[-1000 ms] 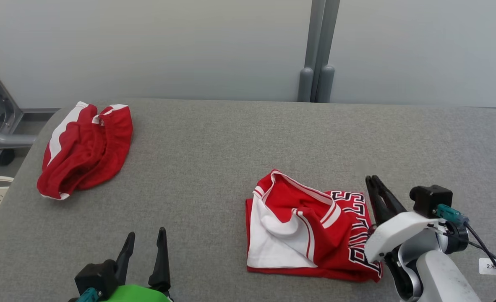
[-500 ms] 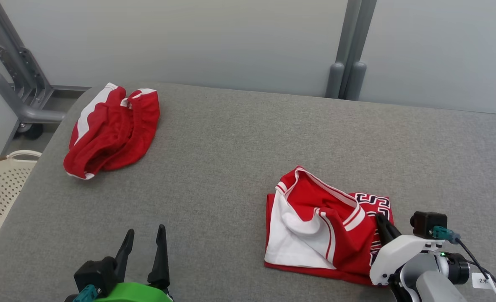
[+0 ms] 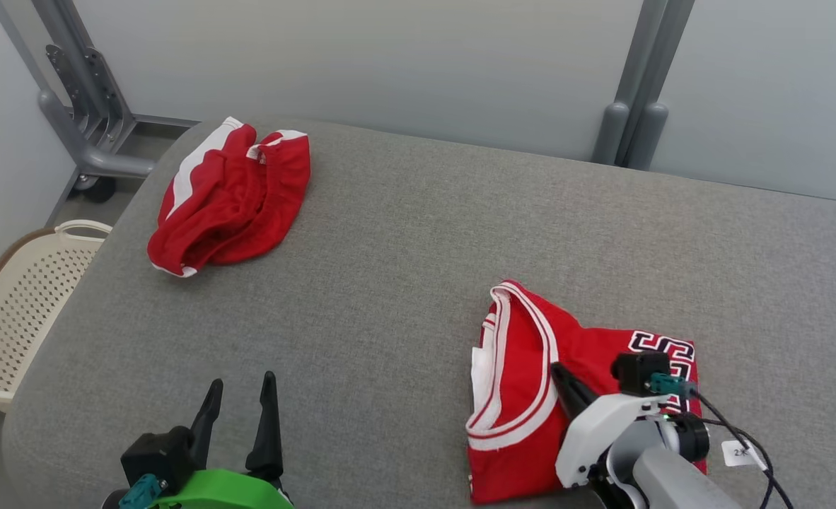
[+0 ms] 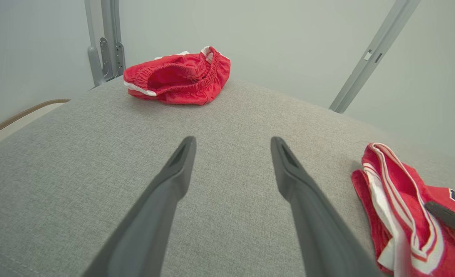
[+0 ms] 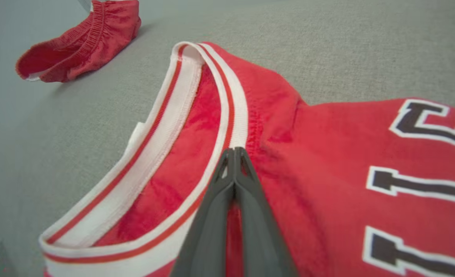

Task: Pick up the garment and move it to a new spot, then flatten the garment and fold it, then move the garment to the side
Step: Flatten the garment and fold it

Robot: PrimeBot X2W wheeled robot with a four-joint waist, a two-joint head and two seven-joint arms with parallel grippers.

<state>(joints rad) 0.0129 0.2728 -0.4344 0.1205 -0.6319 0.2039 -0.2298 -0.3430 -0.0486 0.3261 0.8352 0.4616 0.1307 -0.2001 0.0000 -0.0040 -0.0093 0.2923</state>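
Observation:
The garment [image 3: 524, 339] is a red jersey with white-and-red trim and black lettering, lying bunched on the grey table [image 3: 390, 247] at the near right. My right gripper [image 3: 556, 367] rests over it with its fingers pressed together. In the right wrist view the garment [image 5: 308, 154] spreads under the gripper [image 5: 234, 151], whose tips pinch the white collar band. My left gripper [image 3: 241, 392] hovers open at the near left, well clear of any cloth. Its wrist view shows the open left gripper [image 4: 231, 144] above bare table, with the garment [image 4: 389, 192] off to the right.
Red shorts with white trim [image 3: 230, 191] lie crumpled at the far left corner of the table. A cream perforated basket [image 3: 29, 297] stands on the floor beside the table's left edge. A grey metal frame [image 3: 85, 106] and a post [image 3: 630, 106] stand against the wall.
The camera has swung left. My right gripper shut and moved left across the jersey, dragging the collar over so the white inner panel is now mostly covered. The left gripper moved slightly left with the camera.

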